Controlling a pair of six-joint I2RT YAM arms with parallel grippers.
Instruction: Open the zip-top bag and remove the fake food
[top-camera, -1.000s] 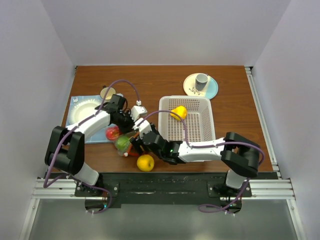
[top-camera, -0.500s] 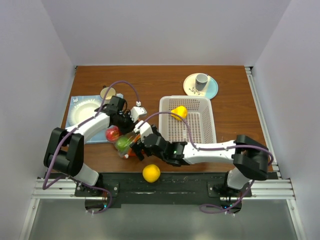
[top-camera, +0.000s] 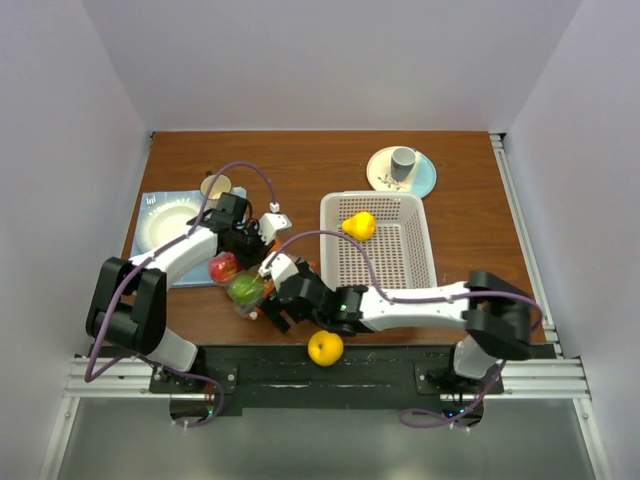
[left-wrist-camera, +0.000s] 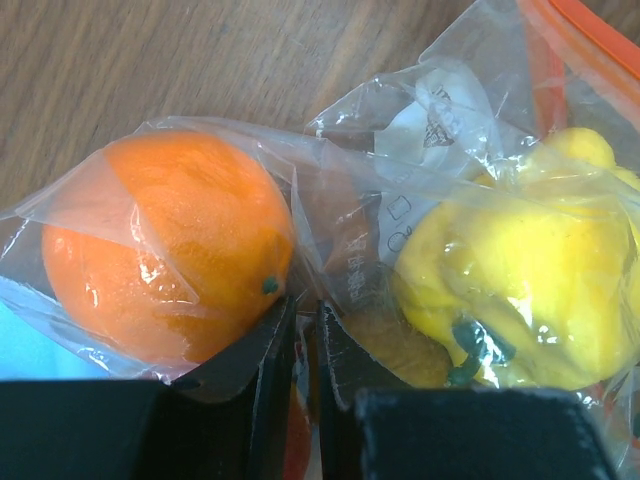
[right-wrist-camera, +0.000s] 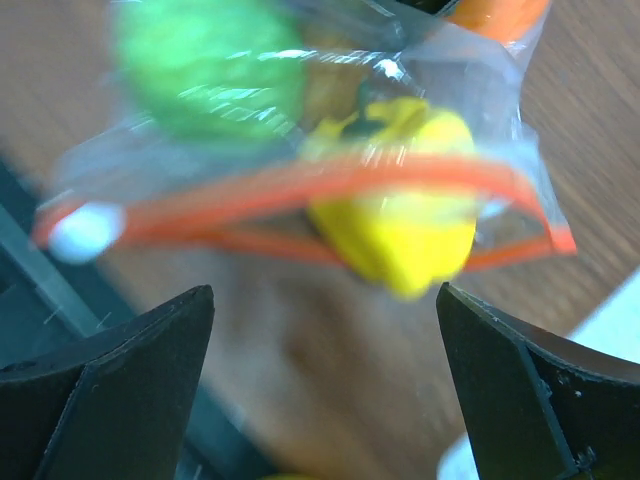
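We find the zip-top bag (top-camera: 247, 292) left of the basket (top-camera: 405, 250), near the table's (top-camera: 300, 160) front edge. Inside it a toy orange (left-wrist-camera: 165, 245) lies beside a toy pepper (left-wrist-camera: 520, 290), among other fake food (top-camera: 243, 288). One toy fruit (top-camera: 358, 225) lies in the basket's far left corner. Another toy fruit (top-camera: 325, 347) lies loose at the front edge, right of the bag. Behind the basket a cup (top-camera: 403, 160) stands on a plate (top-camera: 425, 180). A second plate (top-camera: 165, 225) lies on a mat (top-camera: 147, 203) at the far left.

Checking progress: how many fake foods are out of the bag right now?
2: a yellow one in the basket, and a yellow-orange one lying at the near edge. Others may be hidden from view.
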